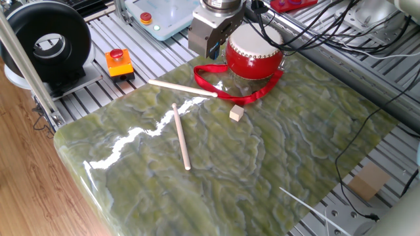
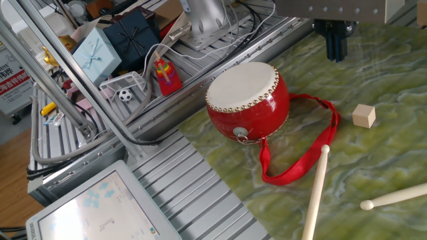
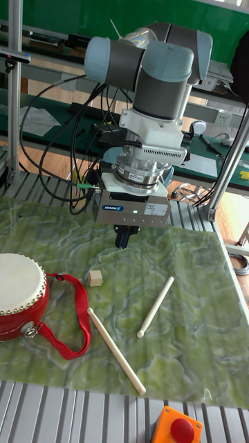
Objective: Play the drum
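— How is the tool (image 3: 123,240)?
— Clenched, fingers together, holding nothing, hanging above the green marbled tabletop (image 1: 275,151).
— And the glossy red round drum with cream skin (image 2: 247,97)?
— Near the tabletop's edge, apart from the tool; two wooden sticks (image 1: 182,136) lie mid-tabletop.

Little legible text anywhere. Small blue-white label on gripper body (image 3: 135,209) in tall fixed view: reads SCHUNK. Red-and-white printed sign (image 2: 12,79) at left edge of other fixed view: red characters present, blurred, cut off by frame, unreadable. Pale screen panel (image 2: 93,207) at lower left of same view: faint marks only, nothing decipherable. No numbers or brand marks readable on drum (image 2: 248,100), sticks or orange button box (image 1: 120,63).
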Robot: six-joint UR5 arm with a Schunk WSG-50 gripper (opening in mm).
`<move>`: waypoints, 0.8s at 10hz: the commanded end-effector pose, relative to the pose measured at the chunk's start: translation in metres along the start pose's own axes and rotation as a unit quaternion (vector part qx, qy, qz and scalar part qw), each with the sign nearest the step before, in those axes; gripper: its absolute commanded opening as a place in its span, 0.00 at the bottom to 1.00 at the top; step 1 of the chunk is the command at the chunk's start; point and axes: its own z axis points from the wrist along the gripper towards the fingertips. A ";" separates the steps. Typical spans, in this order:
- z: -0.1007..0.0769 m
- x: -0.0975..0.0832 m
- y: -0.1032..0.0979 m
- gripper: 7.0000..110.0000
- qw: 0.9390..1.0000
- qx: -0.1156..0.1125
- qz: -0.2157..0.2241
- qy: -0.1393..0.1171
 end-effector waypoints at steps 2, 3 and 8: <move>0.003 -0.004 0.009 0.00 1.000 -0.013 0.009 -0.012; 0.004 -0.004 0.012 0.00 1.000 -0.013 0.016 -0.013; 0.005 -0.005 0.019 0.00 0.999 -0.025 0.030 -0.015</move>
